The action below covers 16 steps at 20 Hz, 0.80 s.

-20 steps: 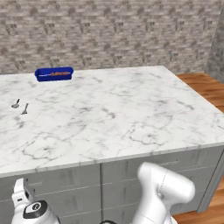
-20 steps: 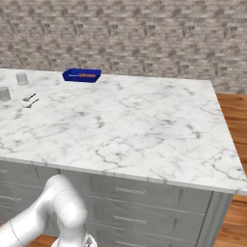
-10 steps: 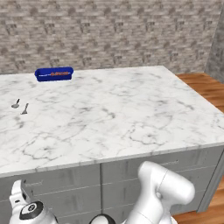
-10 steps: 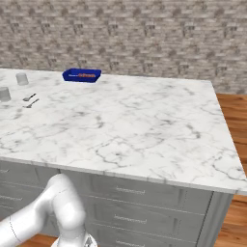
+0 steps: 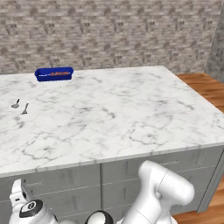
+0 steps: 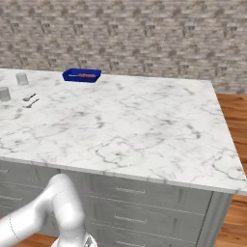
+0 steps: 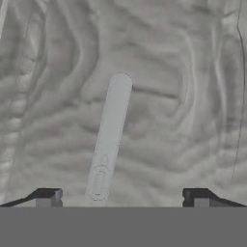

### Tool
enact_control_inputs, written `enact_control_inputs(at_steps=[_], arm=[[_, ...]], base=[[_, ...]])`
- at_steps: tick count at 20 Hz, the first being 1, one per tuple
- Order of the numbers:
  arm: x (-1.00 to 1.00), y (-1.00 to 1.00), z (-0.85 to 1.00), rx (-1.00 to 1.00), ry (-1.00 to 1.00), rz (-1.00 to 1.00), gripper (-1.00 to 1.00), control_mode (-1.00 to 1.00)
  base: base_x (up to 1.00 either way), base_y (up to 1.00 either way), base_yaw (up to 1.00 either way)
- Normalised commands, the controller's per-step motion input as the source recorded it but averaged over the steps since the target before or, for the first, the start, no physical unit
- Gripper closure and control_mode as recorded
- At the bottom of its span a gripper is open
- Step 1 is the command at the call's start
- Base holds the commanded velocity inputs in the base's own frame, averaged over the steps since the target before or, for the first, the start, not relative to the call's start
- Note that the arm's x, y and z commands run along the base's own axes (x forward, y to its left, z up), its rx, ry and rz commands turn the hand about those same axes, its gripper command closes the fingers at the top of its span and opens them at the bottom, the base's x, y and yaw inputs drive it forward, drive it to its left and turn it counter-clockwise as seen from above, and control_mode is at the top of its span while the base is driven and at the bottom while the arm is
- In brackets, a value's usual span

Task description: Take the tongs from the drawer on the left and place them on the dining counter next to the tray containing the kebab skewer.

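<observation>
Right now the gripper (image 7: 120, 197) stands spread wide, holding nothing, its 2 fingertips (image 7: 47, 197) flanking the drawer's silver bar handle (image 7: 110, 137), which runs away from between them, skewed off square. Closing on that slant risks a glancing pinch that slips when the drawer (image 7: 159, 58) is pulled. Whether the tongs lie inside, I cannot tell. Far above on the tabletop (image 5: 122, 113) sits the tray (image 5: 54, 74).

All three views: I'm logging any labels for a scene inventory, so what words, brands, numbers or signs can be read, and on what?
None: no readable text anywhere.
Blue tray: plain, no label.
Counter: only grey veining.
Drawer handle in the hand view: bare metal, no marking.
</observation>
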Motion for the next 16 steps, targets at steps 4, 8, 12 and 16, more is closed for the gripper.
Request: enact_control_inputs(at_steps=[4,8,12,16], arm=[[0.11,0.0,-0.49,0.0,-0.06,0.0,-1.0,-1.0],[0.08,0.0,-0.52,0.0,-0.05,0.0,-1.0,-1.0],[0.08,0.0,-0.54,0.0,-0.02,0.0,-1.0,-1.0],[0.07,0.0,-0.61,0.0,-0.05,0.0,-1.0,-1.0]], base=[[0.0,0.0,0.0],[0.0,0.0,0.0],[0.0,0.0,0.0],[0.0,0.0,0.0]])
